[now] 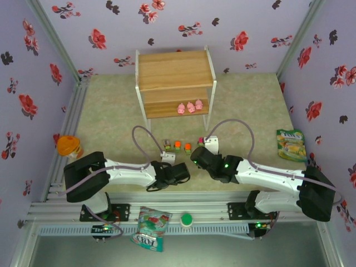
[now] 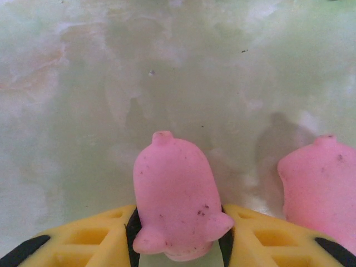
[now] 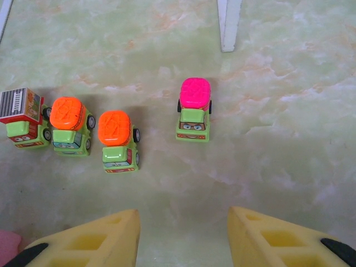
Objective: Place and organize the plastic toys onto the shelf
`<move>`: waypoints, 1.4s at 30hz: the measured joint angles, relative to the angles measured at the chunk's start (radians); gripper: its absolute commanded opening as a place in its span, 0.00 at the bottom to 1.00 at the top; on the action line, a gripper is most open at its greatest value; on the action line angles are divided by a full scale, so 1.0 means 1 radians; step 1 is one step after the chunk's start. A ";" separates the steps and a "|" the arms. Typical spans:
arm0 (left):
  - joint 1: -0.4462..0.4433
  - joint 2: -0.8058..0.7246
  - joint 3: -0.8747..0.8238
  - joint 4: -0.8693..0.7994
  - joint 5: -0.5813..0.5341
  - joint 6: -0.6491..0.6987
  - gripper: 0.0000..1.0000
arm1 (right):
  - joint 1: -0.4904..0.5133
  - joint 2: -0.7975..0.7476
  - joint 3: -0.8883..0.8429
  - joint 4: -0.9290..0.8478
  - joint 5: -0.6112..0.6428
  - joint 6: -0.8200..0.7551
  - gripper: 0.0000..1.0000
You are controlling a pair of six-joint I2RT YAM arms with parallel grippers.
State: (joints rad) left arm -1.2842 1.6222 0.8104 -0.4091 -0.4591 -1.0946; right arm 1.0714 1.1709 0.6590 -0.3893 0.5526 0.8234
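The walls (image 1: 233,22) are lilac panels printed with red and dark flowers, and they close the cell on three sides. The mat (image 1: 250,105) is pale green and marbled, and it covers the table up to the metal rails (image 1: 167,208) at the near edge.

The shelf (image 1: 175,69) has two wooden tiers on a white frame and stands at the far middle of the mat. Three pigs (image 1: 190,107) sit side by side on its lower tier, toward the right end.

The left arm (image 1: 119,172) and right arm (image 1: 267,175) both reach inward over the near mat. One bag (image 1: 291,144) lies flat by the right wall and a second bag (image 1: 151,228) lies across the rails. An orange-topped item (image 1: 69,146) stands by the left wall.

The cars (image 3: 117,139), four in number, stand upright in a loose row between the shelf and the grippers. Three are close together. The pink-topped one (image 3: 193,114) stands apart, near a shelf leg (image 3: 228,25).

The right gripper (image 3: 183,217) has its yellow fingers spread with bare mat between them, and it holds nothing. The left gripper (image 2: 179,222) has its fingers (image 2: 83,242) set against both flanks of a pig (image 2: 175,189). A second pig (image 2: 320,189) sits just beside it on the right.

- **Base of the gripped pig:** It is hidden, so whether it rests on the mat cannot be told.
- **Second pig:** The frame edge cuts it off.
- **Mat behind the two pigs:** It is blurred.
- **Pink patch (image 3: 8,242):** It is cropped at the corner of the right wrist view and is too partial to name.
- **Top view:** The fingers of both grippers are hard to make out under the white wrist parts.
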 measured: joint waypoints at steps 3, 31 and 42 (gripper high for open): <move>0.000 0.000 0.000 0.002 0.000 0.000 0.43 | 0.000 0.000 0.000 0.000 0.000 0.000 0.46; 0.002 -0.017 0.000 -0.016 -0.011 0.005 0.35 | -0.011 0.000 0.000 0.000 -0.003 -0.003 0.45; 0.002 -0.030 0.000 -0.033 -0.015 0.005 0.35 | -0.011 0.000 0.000 0.000 -0.003 -0.003 0.45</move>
State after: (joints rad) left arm -1.2827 1.5925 0.8108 -0.4419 -0.4740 -1.0897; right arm 1.0599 1.1709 0.6594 -0.3893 0.5491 0.8200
